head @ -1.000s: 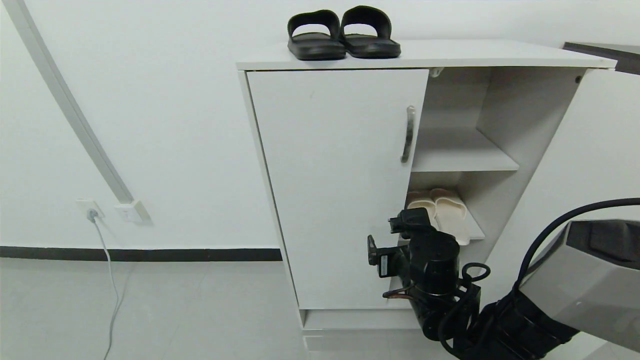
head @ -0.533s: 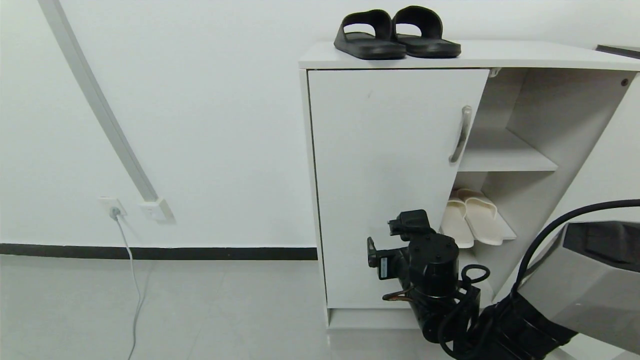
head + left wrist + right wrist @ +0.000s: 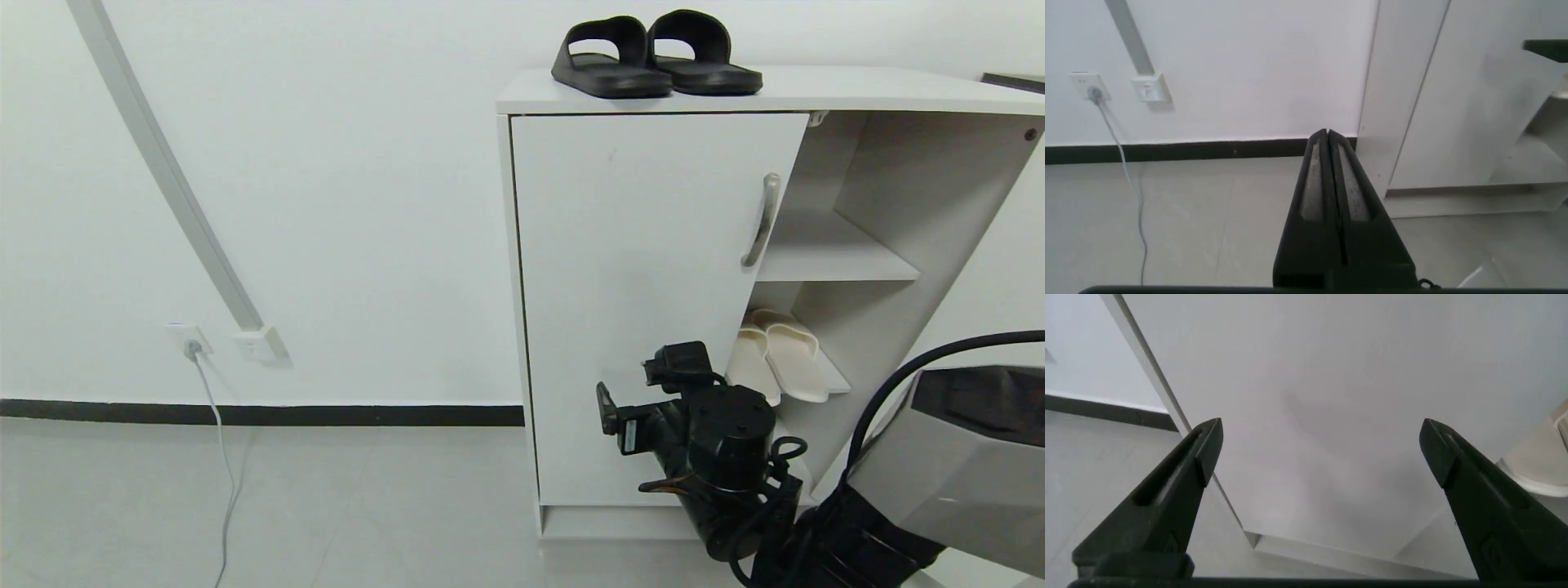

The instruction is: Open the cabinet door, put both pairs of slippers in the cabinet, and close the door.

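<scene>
The cabinet door (image 3: 645,302) partly hides seemingly paired cream slippers (image 3: 788,353); right tool (image 3: 1320,433) gapes empty, left tool (image 3: 1328,140) closed.

Black right arm (image 3: 694,457) with round joint cap (image 3: 735,418), looped cables (image 3: 890,380), grey shell (image 3: 939,474); right pincer (image 3: 1320,433) has tapered black fingers (image 3: 1167,490).

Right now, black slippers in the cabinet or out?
Out: the black slippers sit on top of the cabinet; the beige pair lies inside.
</scene>
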{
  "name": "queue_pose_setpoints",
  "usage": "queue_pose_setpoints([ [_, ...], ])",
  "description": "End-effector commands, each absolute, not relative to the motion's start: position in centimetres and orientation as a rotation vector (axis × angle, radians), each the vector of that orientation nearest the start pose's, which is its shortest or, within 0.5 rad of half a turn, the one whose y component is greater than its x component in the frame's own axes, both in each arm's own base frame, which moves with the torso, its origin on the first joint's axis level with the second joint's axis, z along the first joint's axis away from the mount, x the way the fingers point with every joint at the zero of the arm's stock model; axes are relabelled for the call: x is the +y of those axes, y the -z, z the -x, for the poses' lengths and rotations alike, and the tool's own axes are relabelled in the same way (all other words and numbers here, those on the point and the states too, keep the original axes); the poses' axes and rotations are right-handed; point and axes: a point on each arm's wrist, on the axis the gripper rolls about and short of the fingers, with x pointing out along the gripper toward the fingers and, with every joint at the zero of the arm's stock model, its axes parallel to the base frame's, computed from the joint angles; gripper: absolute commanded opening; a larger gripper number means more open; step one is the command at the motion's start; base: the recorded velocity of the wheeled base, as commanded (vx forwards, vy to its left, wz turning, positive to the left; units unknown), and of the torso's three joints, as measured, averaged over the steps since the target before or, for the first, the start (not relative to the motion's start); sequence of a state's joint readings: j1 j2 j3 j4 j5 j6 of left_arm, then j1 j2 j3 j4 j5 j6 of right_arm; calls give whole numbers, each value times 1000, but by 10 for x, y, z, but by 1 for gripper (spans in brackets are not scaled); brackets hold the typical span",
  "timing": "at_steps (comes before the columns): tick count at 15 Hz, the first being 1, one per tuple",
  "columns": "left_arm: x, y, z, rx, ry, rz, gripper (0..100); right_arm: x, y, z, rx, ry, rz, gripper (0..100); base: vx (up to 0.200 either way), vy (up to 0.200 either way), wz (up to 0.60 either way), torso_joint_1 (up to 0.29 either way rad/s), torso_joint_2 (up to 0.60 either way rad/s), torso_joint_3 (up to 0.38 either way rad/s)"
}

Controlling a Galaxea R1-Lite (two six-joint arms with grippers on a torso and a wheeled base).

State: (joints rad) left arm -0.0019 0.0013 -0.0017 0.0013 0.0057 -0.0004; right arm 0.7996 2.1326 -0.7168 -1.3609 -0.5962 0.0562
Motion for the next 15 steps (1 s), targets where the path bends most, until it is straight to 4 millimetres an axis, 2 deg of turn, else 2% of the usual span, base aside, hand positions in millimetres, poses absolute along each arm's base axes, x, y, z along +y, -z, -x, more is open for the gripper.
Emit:
queue_pose_setpoints([
  [1,1,-76,23,1,-21,6,0,246,-85,-262,54,-196,-12,100,0,0,0,0,0,0],
  [11,0,-76,23,3,-14,-12,0,246,-83,-262,57,-196,-6,100,0,0,0,0,0,0],
  [15,0,-76,23,3,-12,-6,0,247,-81,-262,62,-198,-2,100,0,0,0,18,-244,-267],
])
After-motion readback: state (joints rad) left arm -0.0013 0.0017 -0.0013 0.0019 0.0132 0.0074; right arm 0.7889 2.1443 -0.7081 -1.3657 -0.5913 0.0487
